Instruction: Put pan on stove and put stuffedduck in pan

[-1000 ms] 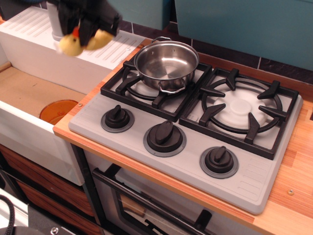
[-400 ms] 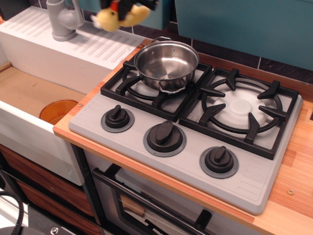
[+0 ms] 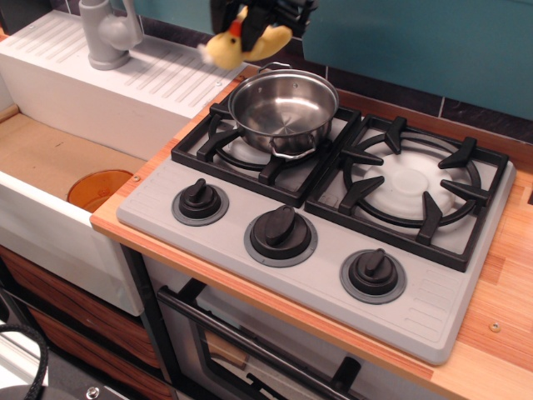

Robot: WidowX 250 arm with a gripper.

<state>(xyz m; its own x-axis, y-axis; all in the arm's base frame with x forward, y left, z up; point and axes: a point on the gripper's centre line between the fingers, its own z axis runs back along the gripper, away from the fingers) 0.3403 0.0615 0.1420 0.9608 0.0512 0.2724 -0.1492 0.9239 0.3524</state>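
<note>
Kitchen set viewed from above. The pot (image 3: 283, 110) stands upright on the left burner grate of the stove (image 3: 325, 208), which is set into the wooden counter (image 3: 500, 308). The dark end effector (image 3: 260, 15), partly cut off by the upper edge, is clenched on the duck (image 3: 244, 44), which hangs in the air above and just behind the far left rim of the pot, not touching it. To the left lie the white sink (image 3: 58, 208) and grey tap (image 3: 108, 33).
</note>
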